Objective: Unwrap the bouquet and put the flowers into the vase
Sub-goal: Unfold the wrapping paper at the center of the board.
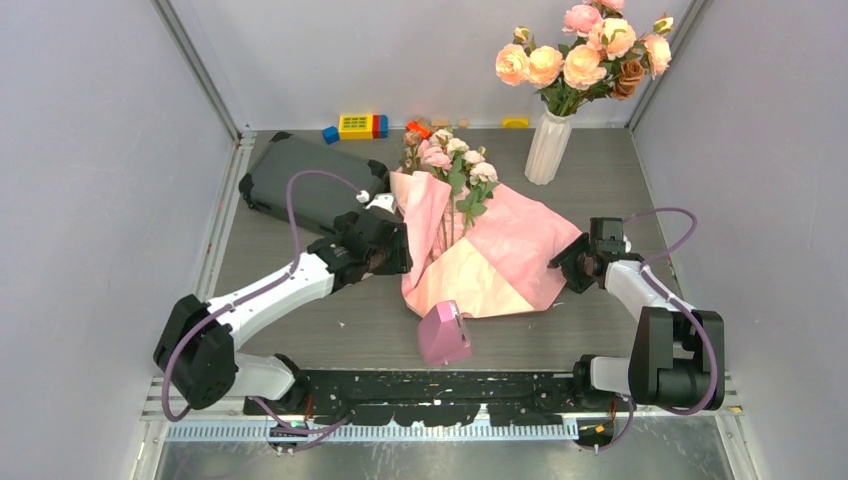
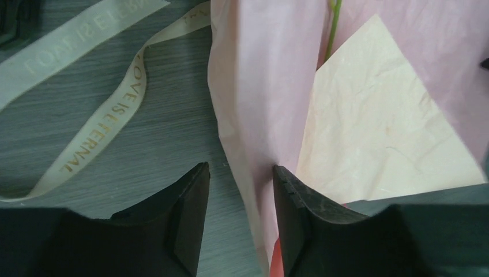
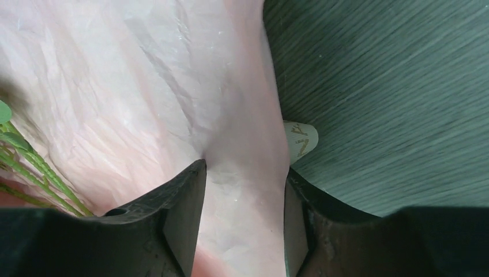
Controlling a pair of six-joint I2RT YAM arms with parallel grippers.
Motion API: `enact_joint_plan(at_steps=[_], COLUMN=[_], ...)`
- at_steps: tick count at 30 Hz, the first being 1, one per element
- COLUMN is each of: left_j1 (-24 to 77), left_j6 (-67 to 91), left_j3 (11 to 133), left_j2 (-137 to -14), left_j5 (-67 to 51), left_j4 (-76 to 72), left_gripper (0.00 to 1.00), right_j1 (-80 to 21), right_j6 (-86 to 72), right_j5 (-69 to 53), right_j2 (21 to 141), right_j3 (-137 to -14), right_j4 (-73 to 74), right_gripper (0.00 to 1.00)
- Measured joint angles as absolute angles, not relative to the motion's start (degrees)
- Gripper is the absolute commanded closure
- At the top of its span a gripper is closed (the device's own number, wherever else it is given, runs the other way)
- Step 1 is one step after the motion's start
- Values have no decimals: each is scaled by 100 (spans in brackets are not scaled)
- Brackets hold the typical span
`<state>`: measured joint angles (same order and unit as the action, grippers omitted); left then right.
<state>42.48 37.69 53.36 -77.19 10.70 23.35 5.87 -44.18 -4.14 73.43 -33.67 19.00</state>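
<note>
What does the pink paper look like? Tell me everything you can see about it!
The pink paper is thin and crinkly, with a cream sheet inside. It lies opened out on the grey table, one flap standing up on the left beside the small roses. Its edges sit between the open fingers of the left gripper and right gripper. A pink block rests at its near edge.

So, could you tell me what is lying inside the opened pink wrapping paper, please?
The small roses lie in the wrapping paper, heads past its far edge, above a cream inner sheet. The paper's folds cover most of their stems.
</note>
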Motion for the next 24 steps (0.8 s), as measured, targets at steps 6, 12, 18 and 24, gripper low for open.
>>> enact_joint_plan(at_steps=[6,12,18,24], left_j1=[3691,3258,3260,3295], left_j6=[4143,4362,4160,3769], left_j3=[5221,5284,5861,6565], left_j2=[-7395,-7546,-8313,-8718], left_j5=[73,-838,-1608,-1905], left_j4=[2060,1529,1232,1181], left_gripper=[32,24,20,17], right_j1=[587,587,587,587], right_j6=[-4501,-4525,-4525,-4525], right_j5=[-421,-419,-421,-423], right_j2=[7343,7343,7419,7516], right_j3=[-3293,-3288,-3288,-3288], right_j4=[1737,1682,1605,1540], right_gripper=[62,67,68,68])
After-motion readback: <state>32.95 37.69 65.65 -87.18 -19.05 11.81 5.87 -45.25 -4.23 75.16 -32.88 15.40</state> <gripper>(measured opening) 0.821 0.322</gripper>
